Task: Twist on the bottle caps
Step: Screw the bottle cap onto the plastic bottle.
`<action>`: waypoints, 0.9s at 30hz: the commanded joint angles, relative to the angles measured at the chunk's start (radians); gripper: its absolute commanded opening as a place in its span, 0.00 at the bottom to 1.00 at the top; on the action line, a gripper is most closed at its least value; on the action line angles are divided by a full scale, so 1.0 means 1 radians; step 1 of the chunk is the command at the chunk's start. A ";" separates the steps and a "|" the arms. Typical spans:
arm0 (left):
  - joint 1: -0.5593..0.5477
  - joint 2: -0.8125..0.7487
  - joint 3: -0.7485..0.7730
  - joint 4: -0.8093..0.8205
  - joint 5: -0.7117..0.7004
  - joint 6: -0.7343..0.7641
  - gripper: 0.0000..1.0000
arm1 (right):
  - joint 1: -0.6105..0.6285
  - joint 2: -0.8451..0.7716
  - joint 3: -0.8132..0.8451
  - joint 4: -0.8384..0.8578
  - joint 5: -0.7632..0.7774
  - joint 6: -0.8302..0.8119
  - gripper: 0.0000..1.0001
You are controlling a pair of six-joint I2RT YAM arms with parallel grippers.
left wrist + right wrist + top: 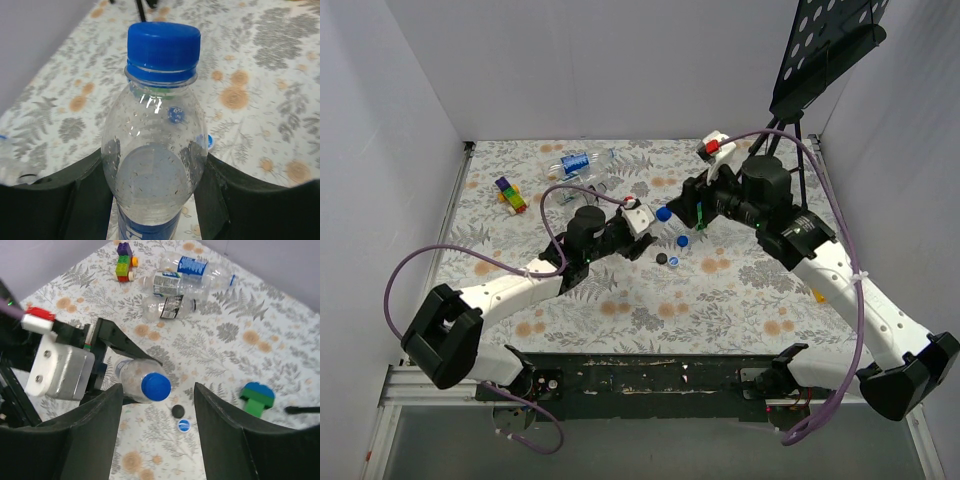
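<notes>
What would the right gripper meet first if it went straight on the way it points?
Most likely the blue cap on the bottle, framed between its fingers, though depth is unclear.

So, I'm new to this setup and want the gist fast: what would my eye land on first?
The clear bottle clamped in the left gripper near the middle of the floral cloth, its blue cap already on, with the right gripper hovering open over that cap. Behind it three more bottles lie together, and a loose black cap sits beside the held bottle.
</notes>
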 commanded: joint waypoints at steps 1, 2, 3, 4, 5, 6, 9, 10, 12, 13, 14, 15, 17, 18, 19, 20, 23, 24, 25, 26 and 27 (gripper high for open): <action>0.055 0.029 0.071 -0.154 0.386 -0.094 0.02 | -0.039 -0.010 0.099 -0.057 -0.151 -0.270 0.67; 0.064 0.034 0.079 -0.164 0.437 -0.099 0.02 | -0.046 -0.007 0.108 -0.073 -0.182 -0.307 0.67; 0.075 0.034 0.085 -0.168 0.481 -0.102 0.02 | -0.054 -0.002 0.116 -0.096 -0.218 -0.349 0.68; 0.083 0.035 0.088 -0.168 0.524 -0.109 0.02 | -0.065 0.006 0.125 -0.120 -0.267 -0.384 0.68; 0.093 0.035 0.090 -0.164 0.557 -0.117 0.02 | -0.074 0.012 0.134 -0.143 -0.310 -0.421 0.68; 0.099 0.034 0.090 -0.159 0.587 -0.125 0.03 | -0.083 0.018 0.137 -0.168 -0.364 -0.464 0.68; 0.116 0.029 0.093 -0.167 0.649 -0.122 0.03 | -0.088 0.027 0.147 -0.257 -0.470 -0.579 0.68; 0.119 0.026 0.093 -0.167 0.664 -0.117 0.03 | -0.088 0.032 0.147 -0.281 -0.486 -0.614 0.68; 0.124 0.022 0.093 -0.168 0.686 -0.114 0.03 | -0.088 0.038 0.151 -0.312 -0.501 -0.650 0.68; 0.127 0.020 0.094 -0.168 0.696 -0.114 0.03 | -0.088 0.042 0.156 -0.323 -0.509 -0.668 0.68; 0.130 0.022 0.094 -0.170 0.710 -0.114 0.04 | -0.088 0.050 0.162 -0.337 -0.518 -0.683 0.68; 0.132 0.020 0.096 -0.170 0.715 -0.113 0.04 | -0.090 0.062 0.174 -0.346 -0.533 -0.697 0.68; 0.133 0.018 0.096 -0.170 0.716 -0.113 0.04 | -0.090 0.081 0.194 -0.377 -0.553 -0.723 0.68; 0.133 0.017 0.096 -0.170 0.722 -0.109 0.04 | -0.090 0.093 0.206 -0.392 -0.556 -0.734 0.68; 0.136 0.015 0.094 -0.168 0.723 -0.109 0.04 | -0.088 0.101 0.214 -0.404 -0.561 -0.743 0.68; 0.136 0.014 0.093 -0.167 0.723 -0.109 0.04 | -0.088 0.110 0.219 -0.415 -0.567 -0.751 0.68; 0.138 0.011 0.093 -0.168 0.730 -0.105 0.04 | -0.088 0.127 0.226 -0.429 -0.591 -0.766 0.67; 0.138 0.011 0.094 -0.170 0.732 -0.105 0.04 | -0.088 0.130 0.228 -0.430 -0.599 -0.771 0.67; 0.138 0.009 0.094 -0.170 0.733 -0.105 0.04 | -0.088 0.131 0.230 -0.435 -0.605 -0.775 0.66; 0.138 0.009 0.094 -0.168 0.735 -0.105 0.04 | -0.088 0.136 0.231 -0.438 -0.608 -0.777 0.66; 0.139 0.009 0.094 -0.168 0.735 -0.106 0.04 | -0.088 0.139 0.233 -0.441 -0.613 -0.782 0.66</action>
